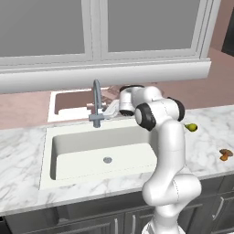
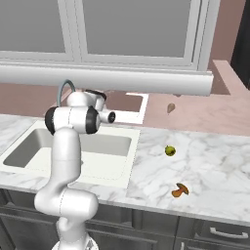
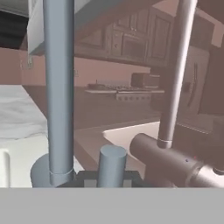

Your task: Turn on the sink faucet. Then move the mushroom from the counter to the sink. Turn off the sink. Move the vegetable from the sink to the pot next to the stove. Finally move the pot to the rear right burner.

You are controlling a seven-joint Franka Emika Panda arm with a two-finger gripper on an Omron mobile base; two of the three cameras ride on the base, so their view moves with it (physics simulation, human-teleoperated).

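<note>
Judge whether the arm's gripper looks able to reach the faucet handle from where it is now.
Probably yes. The gripper sits right beside the faucet behind the sink, and the handle rises close in the hand view with nothing between.

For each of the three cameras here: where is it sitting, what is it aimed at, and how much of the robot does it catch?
Left base view: behind the arm's left, looking down over the sink; arm rises lower right.
Right base view: behind its right, same sink; arm lower left, mushroom on the counter.
Hand view: on the hand, tight against the faucet.
Both base views share sink, faucet and mushroom.
</note>
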